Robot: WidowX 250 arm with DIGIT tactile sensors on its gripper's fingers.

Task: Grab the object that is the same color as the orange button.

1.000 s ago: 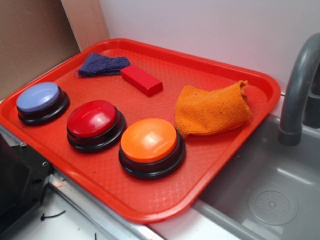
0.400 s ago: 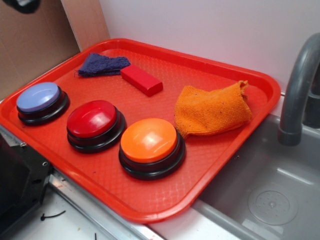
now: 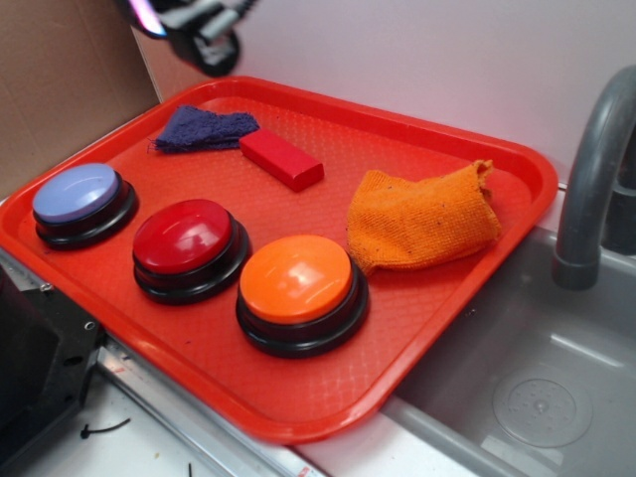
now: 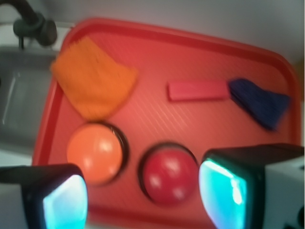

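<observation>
Tray (image 3: 517, 214), red plastic, beside a grey sink (image 3: 556, 397) with faucet (image 3: 586, 199) at 3 o'clock. Contents: orange knitted cloth (image 3: 422, 219), rumpled, at 2 o'clock on the tray, just beyond the orange button (image 3: 298, 280); red button (image 3: 186, 238) and pale blue button (image 3: 78, 194) in a row toward 9 o'clock; red block (image 3: 281, 159) and dark blue cloth (image 3: 202, 129) at 11 o'clock, touching or nearly so. Gripper (image 3: 194, 25), blurred, aloft at 11 o'clock above the tray's far corner, well apart from the orange cloth. Wrist view: fingers (image 4: 224, 186) spread wide, holding nothing.
</observation>
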